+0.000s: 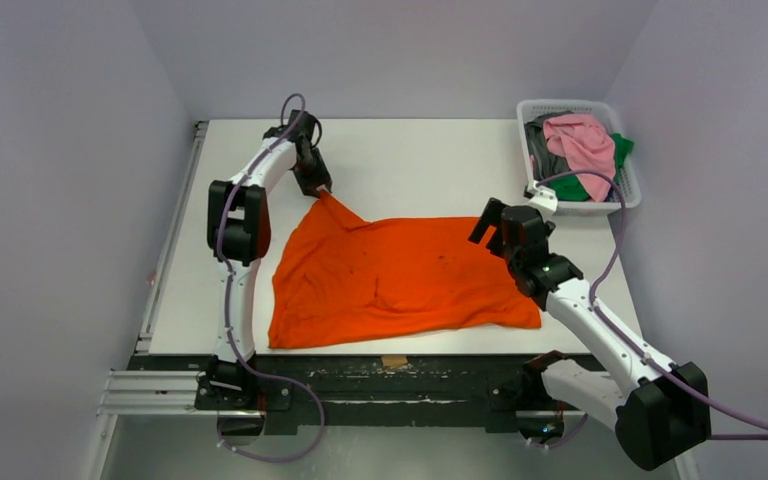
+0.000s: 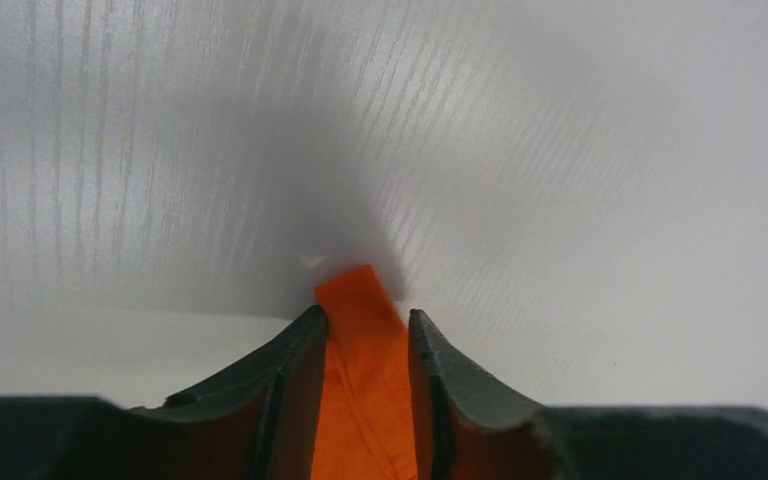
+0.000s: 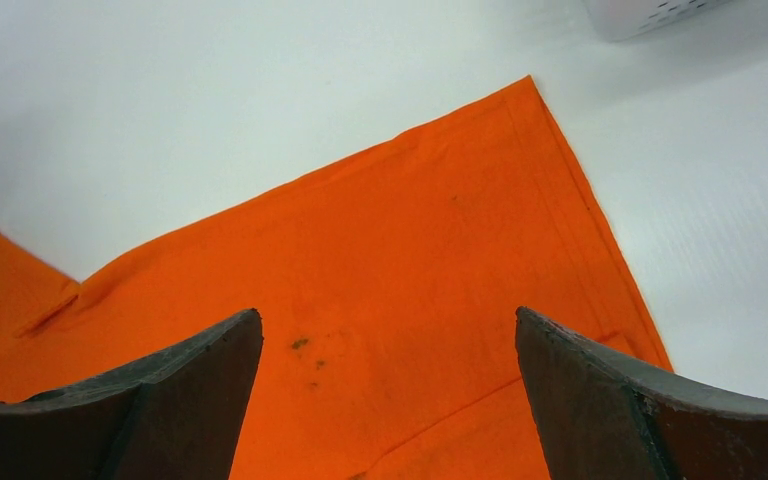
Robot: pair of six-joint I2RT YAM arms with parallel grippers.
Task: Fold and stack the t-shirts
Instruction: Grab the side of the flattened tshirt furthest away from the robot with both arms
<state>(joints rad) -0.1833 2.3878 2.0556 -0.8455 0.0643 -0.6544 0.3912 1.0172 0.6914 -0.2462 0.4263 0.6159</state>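
A white table (image 1: 410, 160) stands between pale lilac walls (image 1: 60, 150). The orange shirt (image 1: 400, 280) lies spread on its near half. The left gripper (image 2: 365, 312) is closing on the shirt's far-left corner. The right gripper (image 3: 388, 315) hangs wide apart over the cloth. Other shirts (image 1: 582, 145) fill a basket (image 1: 560, 103) at the far right.

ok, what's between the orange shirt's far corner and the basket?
Only bare table lies between the orange shirt corner and the basket, as the right wrist view shows.

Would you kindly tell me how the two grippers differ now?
The left gripper is closing on the far corner of the orange t-shirt; the right gripper is open, holding nothing. The left sits at its edge; the right hovers over its right part. Both have dark fingers.
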